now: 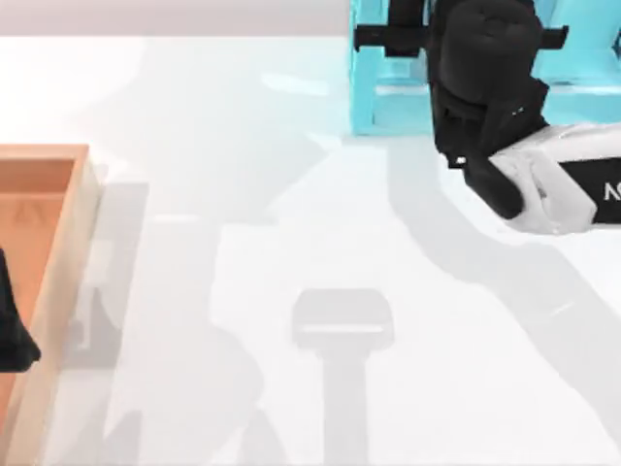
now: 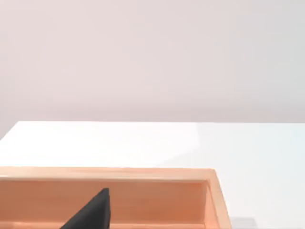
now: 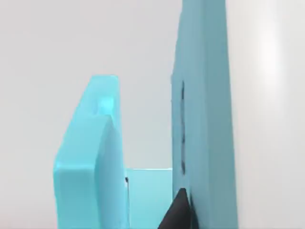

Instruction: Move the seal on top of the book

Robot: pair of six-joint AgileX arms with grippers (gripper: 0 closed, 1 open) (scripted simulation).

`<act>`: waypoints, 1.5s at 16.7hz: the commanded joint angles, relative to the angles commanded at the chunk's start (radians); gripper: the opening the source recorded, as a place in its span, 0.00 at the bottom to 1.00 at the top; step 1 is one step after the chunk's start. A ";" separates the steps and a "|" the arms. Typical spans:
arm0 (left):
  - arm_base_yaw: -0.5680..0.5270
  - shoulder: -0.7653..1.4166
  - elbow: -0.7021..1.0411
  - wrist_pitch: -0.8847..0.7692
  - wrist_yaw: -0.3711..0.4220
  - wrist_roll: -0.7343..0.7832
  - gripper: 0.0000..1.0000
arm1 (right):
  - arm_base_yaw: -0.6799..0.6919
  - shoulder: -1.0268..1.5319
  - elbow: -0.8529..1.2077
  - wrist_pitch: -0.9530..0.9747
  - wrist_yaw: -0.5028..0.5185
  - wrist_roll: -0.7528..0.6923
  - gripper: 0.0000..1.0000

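Right arm's hand (image 1: 482,92) over the cyan shelf unit (image 1: 374,92), grip state unreadable; wide bare table (image 1: 340,223) centre.

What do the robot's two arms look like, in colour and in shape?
The right arm has a glossy white shell with a black band with white lettering and bulky matte black wrist parts. The left arm shows a black angular piece over the wooden tray; a black wedge-shaped fingertip shows too.

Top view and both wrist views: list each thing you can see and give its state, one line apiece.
Wooden tray: flat on the table at its left edge, open side up.
Cyan shelf unit: upright at the table's far right.
Left arm: over the tray.
Right arm: at the shelf unit.
Table: white, shadowed.
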 joint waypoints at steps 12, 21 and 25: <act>0.000 0.000 0.000 0.000 0.000 0.000 1.00 | 0.131 -0.438 -0.266 -0.191 0.120 0.014 0.00; 0.000 0.000 0.000 0.000 0.000 0.000 1.00 | 0.218 -0.291 -0.231 -0.182 0.140 -0.281 0.00; 0.000 0.000 0.000 0.000 0.000 0.000 1.00 | 0.304 -0.164 -0.204 -0.181 0.156 -0.613 0.00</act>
